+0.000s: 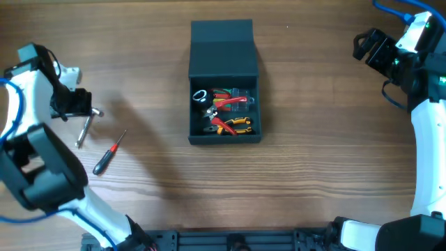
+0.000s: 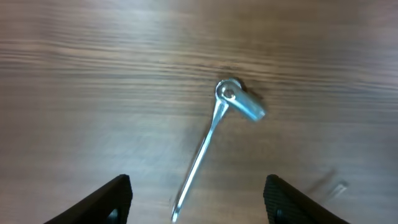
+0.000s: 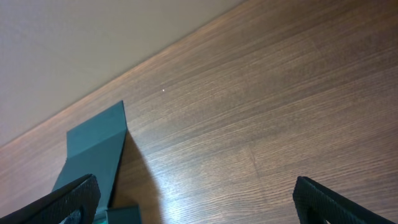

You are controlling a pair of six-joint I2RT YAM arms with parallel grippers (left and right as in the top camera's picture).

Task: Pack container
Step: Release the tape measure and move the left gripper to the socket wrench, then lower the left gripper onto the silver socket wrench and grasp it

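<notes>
Left gripper spread wide, empty, above ratchet left of container; right gripper fully spread, empty, right of container

surface — smooth wood grain, faint sheen | container matt | wrench — bright polished metal | left fingers matt, dark
</notes>
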